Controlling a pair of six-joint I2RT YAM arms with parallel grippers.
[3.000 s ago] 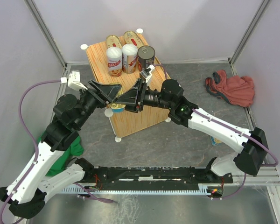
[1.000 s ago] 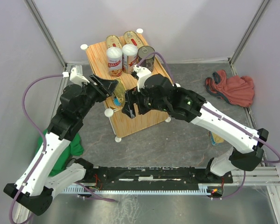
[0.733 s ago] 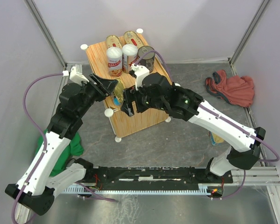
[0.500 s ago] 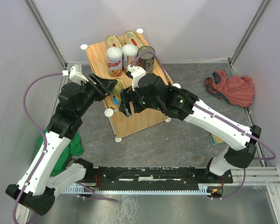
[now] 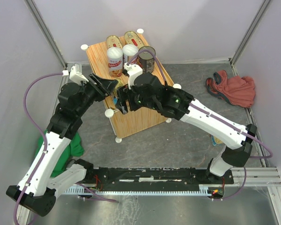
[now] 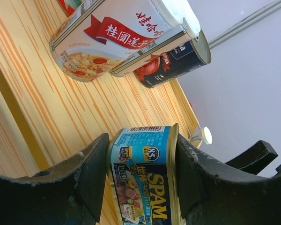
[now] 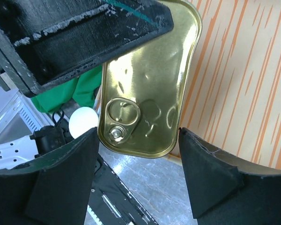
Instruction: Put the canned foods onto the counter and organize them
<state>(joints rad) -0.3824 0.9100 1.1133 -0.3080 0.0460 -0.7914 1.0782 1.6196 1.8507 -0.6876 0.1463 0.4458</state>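
Left hand is pinching a rectangular SPAM tin by its two broad faces, jaws pressed flat against it, the blue label side turned to its wrist camera. Right hand faces it from the other side, jaws spread, one to each side of the tin's gold pull-tab lid; I can't make out either pad touching the metal. The tin hangs between the two hands at the near left corner of the wood-grain tabletop. Part of it sits over the wood and part over the edge, where a white knob and a bit of green cloth show below. Beyond the hands, towards the back of the wood, the other tins are already set down: two tall white-lidded ones side by side, a dark round tin to their right, and two oval gold tins behind them. To my eye this is a pass from one hand to the other, or a re-grip before the tin is put down. The next move would be for the right hand to meet the tin squarely on its narrow sides. The left hand should let go only once that grip is firm. There is bare wood in front of the standing row for the tin, and it wants setting down gently, since the tall tins look easy to topple.
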